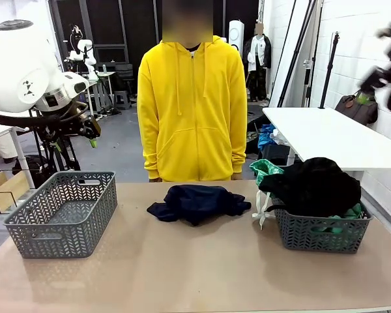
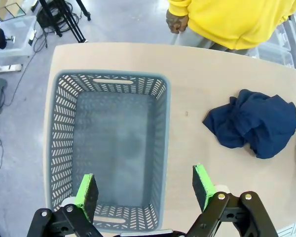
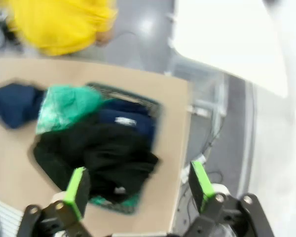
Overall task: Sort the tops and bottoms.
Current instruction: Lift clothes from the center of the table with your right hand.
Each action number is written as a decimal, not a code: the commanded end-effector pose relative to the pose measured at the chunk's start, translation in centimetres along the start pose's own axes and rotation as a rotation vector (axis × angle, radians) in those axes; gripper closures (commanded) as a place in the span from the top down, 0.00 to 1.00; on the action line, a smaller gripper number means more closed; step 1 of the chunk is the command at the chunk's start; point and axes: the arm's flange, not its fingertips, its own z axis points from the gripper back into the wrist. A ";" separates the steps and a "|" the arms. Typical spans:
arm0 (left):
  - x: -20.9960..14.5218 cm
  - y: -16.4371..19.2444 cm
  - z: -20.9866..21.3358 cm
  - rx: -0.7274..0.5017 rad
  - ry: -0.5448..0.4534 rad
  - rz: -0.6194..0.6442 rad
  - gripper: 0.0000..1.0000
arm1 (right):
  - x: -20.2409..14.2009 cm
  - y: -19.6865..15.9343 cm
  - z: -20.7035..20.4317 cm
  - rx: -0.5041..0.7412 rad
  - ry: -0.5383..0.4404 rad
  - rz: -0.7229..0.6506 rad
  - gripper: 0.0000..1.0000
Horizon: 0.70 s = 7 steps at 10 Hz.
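Two grey baskets stood on the surface (image 1: 195, 274): the left basket (image 1: 62, 212) held nothing, the right basket (image 1: 320, 229) was heaped with a black garment (image 1: 316, 186) and a green garment (image 1: 266, 171). One navy garment (image 1: 197, 202) lay between them. The left hand (image 2: 145, 185) and the right hand (image 3: 138, 182) were open, holding nothing. A white mark on a dark garment was too blurred to read.

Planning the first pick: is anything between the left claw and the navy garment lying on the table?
Nothing visible. The left claw hangs open above the empty grey basket; the navy garment lies alone on bare table beside it.
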 end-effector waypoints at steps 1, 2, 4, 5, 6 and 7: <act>-0.5 0.1 0.0 -0.006 -0.015 0.019 1.00 | 3.1 4.1 -2.0 0.205 0.092 0.247 1.00; -0.5 0.1 0.0 -0.006 -0.015 0.019 1.00 | 4.5 7.1 -3.6 0.272 0.138 0.336 1.00; -0.5 0.1 0.0 -0.006 -0.015 0.019 1.00 | 6.1 12.6 -8.2 0.356 0.300 0.419 1.00; -0.5 0.1 0.0 -0.006 -0.015 0.019 1.00 | 6.0 15.3 -11.4 0.323 0.325 0.470 1.00; -0.5 0.1 0.0 -0.006 -0.015 0.019 1.00 | 5.3 16.2 -13.2 0.246 0.306 0.440 1.00; -0.5 0.1 0.0 -0.006 -0.015 0.019 1.00 | 4.5 15.3 -10.0 0.363 0.276 0.412 1.00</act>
